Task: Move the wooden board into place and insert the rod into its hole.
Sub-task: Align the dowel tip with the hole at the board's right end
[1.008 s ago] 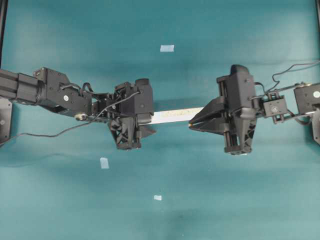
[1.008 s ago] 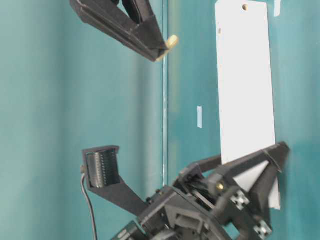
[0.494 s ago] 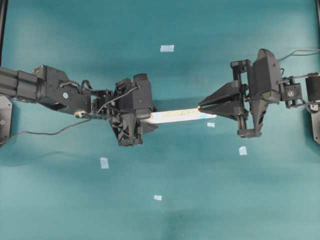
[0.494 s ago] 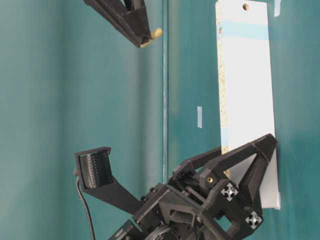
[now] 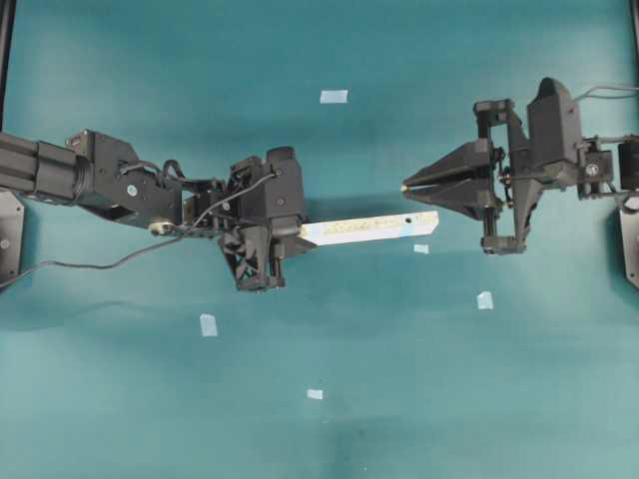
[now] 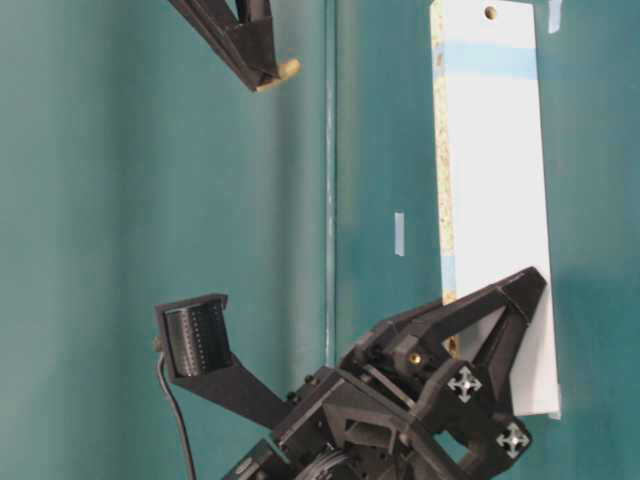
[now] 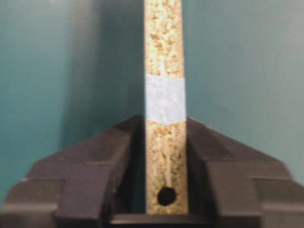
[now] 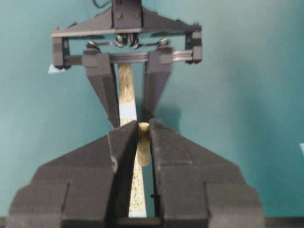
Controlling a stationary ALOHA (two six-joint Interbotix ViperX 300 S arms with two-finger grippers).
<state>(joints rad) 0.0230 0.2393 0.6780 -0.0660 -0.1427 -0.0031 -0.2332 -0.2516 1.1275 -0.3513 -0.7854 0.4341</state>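
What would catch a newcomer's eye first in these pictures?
The wooden board stands on edge mid-table, speckled chipboard edge up, clamped at its left end by the left gripper. Just off its free right end hangs the right gripper, shut on the rod, a cream peg whose tip pokes out between the fingertips. Small pale tape squares dot the teal table around them.

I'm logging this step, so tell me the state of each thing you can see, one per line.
wooden board: stood on its long edge, speckled edge up, one end clamped.
left gripper: shut on the wooden board.
right gripper: shut on the rod, held above the table.
rod: pinched between the jaws, not inserted.
hole: empty, in the upturned edge near the free end.
tape squares: flat on the table.
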